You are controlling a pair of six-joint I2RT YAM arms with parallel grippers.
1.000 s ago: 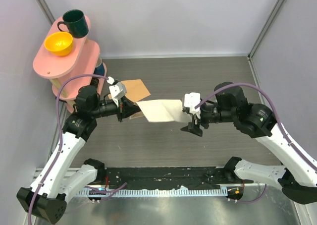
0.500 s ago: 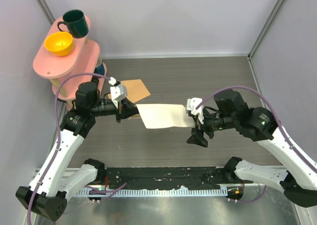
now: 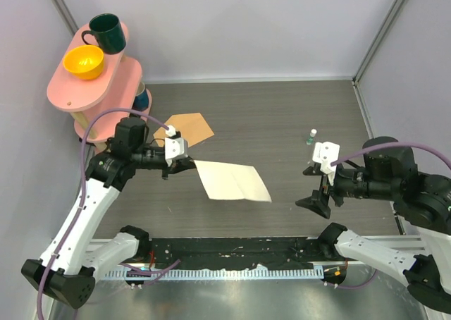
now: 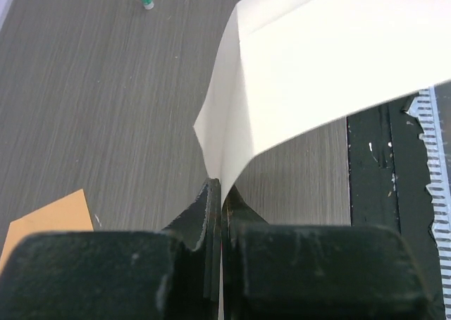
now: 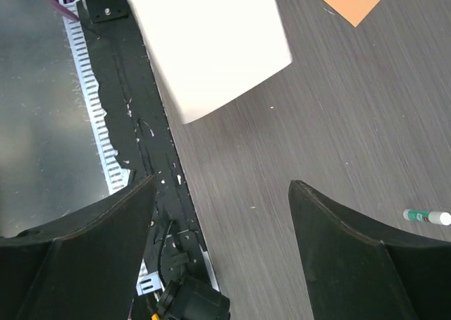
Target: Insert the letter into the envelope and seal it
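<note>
Orientation is what I am watching: the letter [image 3: 232, 181] is pinched by its left corner in the left gripper [image 3: 189, 163], whose jaws are clamped tight on the paper. Its long axis runs from those fingers out to the right and a little toward the near edge. It looks to be held off the table [image 3: 282, 108], though I cannot tell whether its free end touches down. The envelope [image 3: 192, 127] lies flat on the other side, just beyond the left gripper toward the back of the table, with its long axis roughly left to right at a slight tilt. So the sheet's free end points away from the envelope, and I judge that the coming move depends on swinging it round to meet the envelope's mouth. Which edge carries that mouth, and whether the flap is lifted, I cannot make out. The left arm is much the nearer to the envelope. The right gripper [image 3: 310, 187] has its jaws wide apart with nothing between them, well to the right of the letter, near a small glue stick [image 3: 311, 137]. As for containers, I see nothing in the envelope. On the pink shelf [image 3: 70, 94] at far left, the yellow bowl [image 3: 83, 61] looks empty and the dark green mug [image 3: 107, 32] is too dark inside to tell.
</note>
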